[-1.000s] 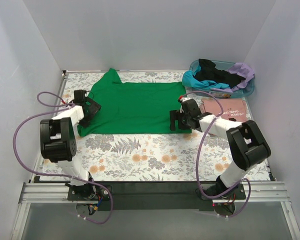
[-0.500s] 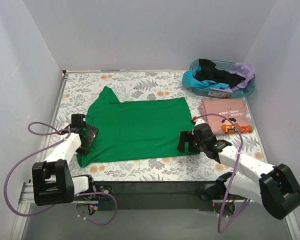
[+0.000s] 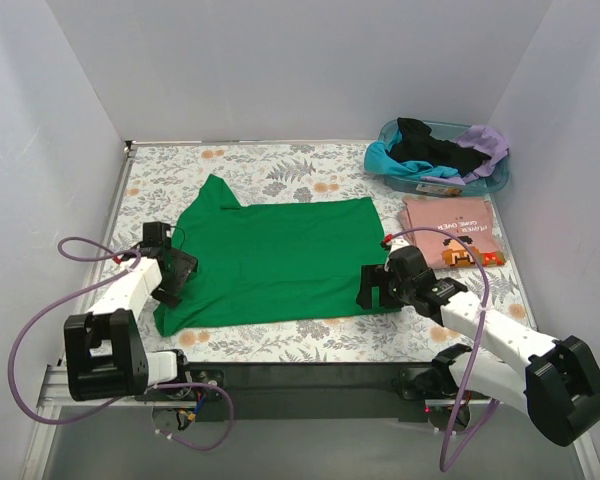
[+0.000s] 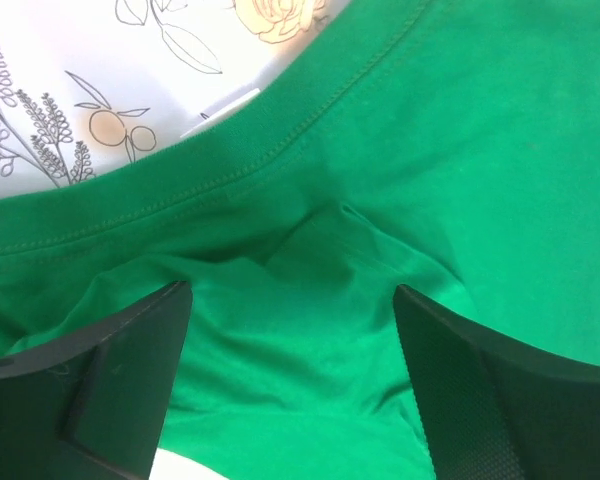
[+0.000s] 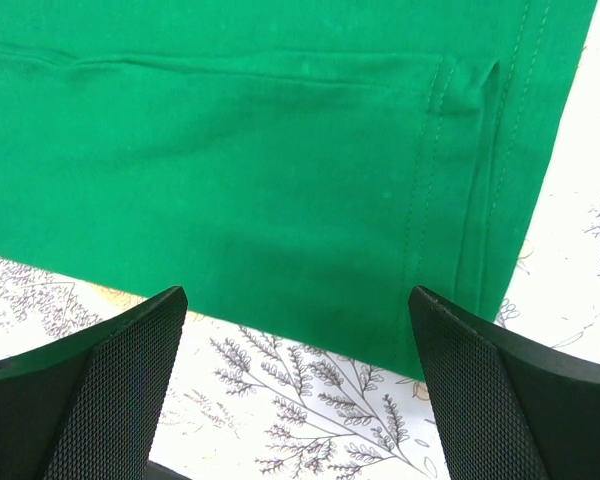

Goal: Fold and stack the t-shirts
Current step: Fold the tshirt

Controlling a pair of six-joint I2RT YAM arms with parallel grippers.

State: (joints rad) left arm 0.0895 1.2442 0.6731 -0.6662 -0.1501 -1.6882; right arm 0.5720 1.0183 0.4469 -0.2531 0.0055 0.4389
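The green shirt (image 3: 275,260) lies flat in the middle of the floral table (image 3: 280,165), a smooth knit folded to a rough rectangle with one sleeve poking out at its far-left corner. The left gripper (image 3: 175,272) sits at the shirt's near-left edge, fingers spread wide over a soft pucker of cloth beside a curved, stitched edge. The right gripper (image 3: 372,287) hangs over the near-right corner, its fingers also wide apart, above the straight double-stitched hem. To the right, apart from the green one, a pink shirt (image 3: 450,228) lies folded square, print up. Beyond it a clear blue tub (image 3: 500,178) holds crumpled shirts — teal, black, lavender.
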